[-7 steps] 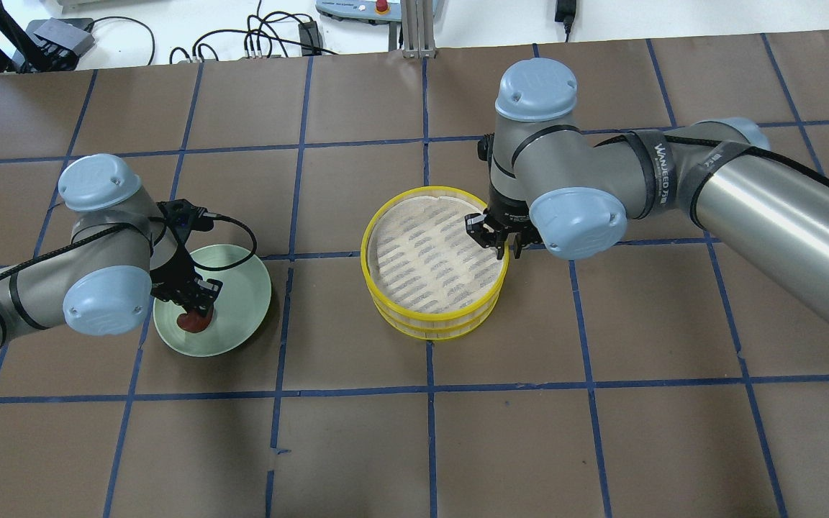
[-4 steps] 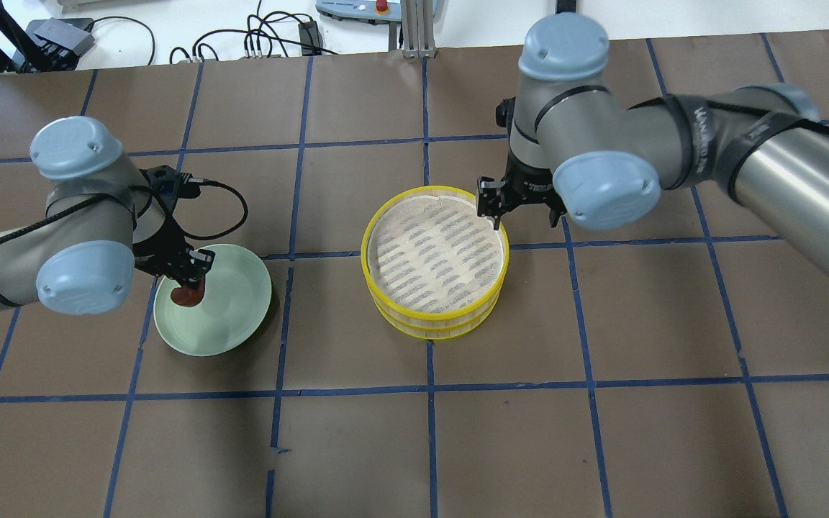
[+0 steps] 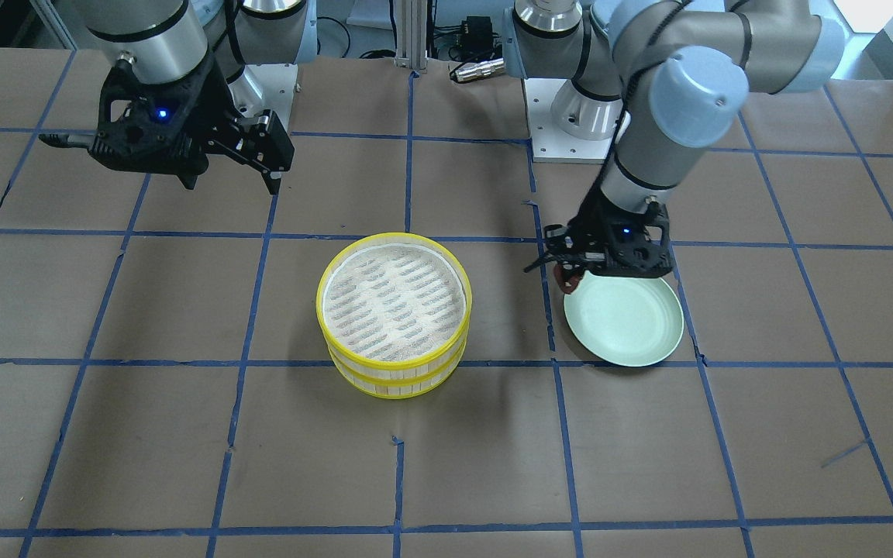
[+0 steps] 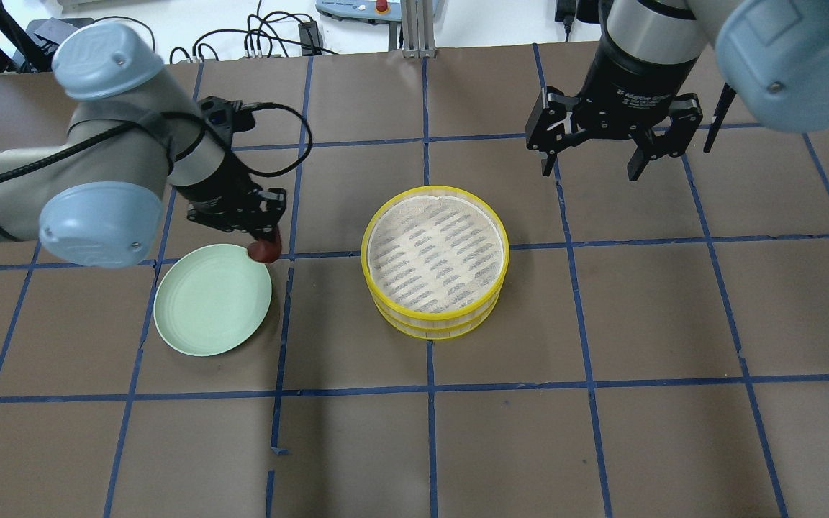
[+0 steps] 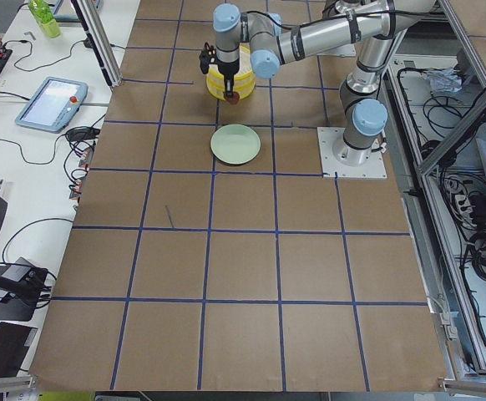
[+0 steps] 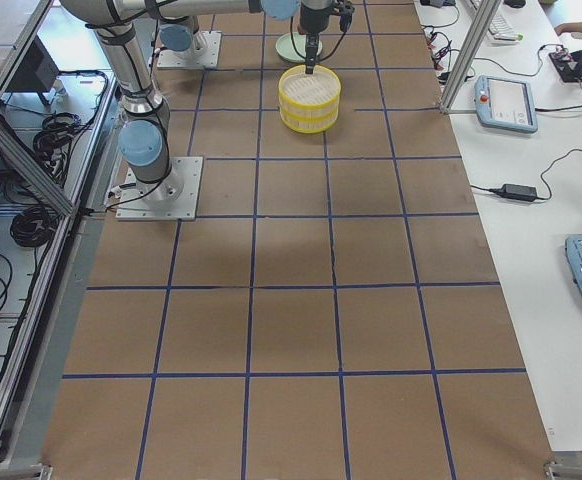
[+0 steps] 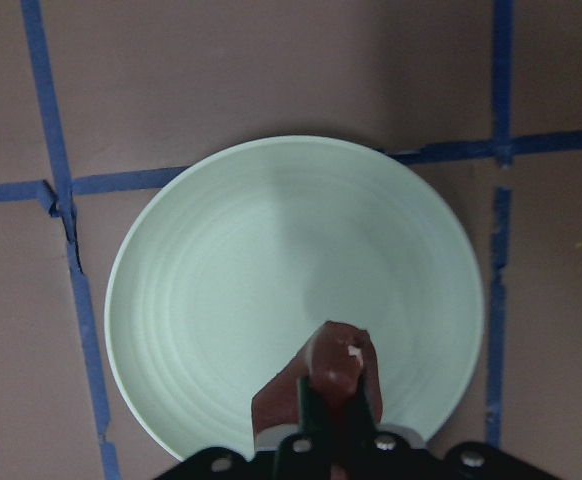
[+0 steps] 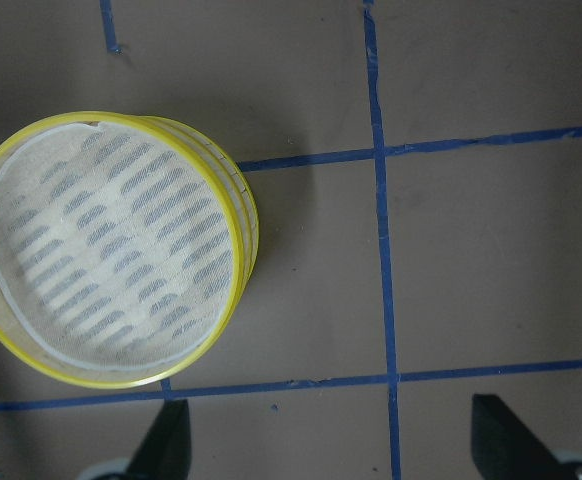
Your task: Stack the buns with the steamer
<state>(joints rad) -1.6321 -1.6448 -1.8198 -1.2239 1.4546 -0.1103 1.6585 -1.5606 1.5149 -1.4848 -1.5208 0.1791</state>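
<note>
My left gripper (image 4: 265, 241) is shut on the dark reddish-brown bun (image 4: 265, 250) and holds it in the air over the far right rim of the pale green plate (image 4: 206, 309). The left wrist view shows the bun (image 7: 336, 362) between the fingers above the bare plate (image 7: 271, 290). The yellow two-tier steamer (image 4: 435, 260) stands at mid table, its top tray bare. My right gripper (image 4: 605, 155) is open and empty, raised beyond the steamer's far right; its wrist view shows the steamer (image 8: 111, 250) below. The white bun is out of view.
Brown paper with a blue tape grid covers the table (image 4: 601, 403). Cables and a pendant lie beyond the far edge (image 4: 270, 36). In the front-facing view the plate (image 3: 632, 333) lies right of the steamer (image 3: 394, 314).
My left gripper has lifted the brown bun off the plate and carried it toward the steamer. My right gripper has risen and drawn back from the steamer's rim.
</note>
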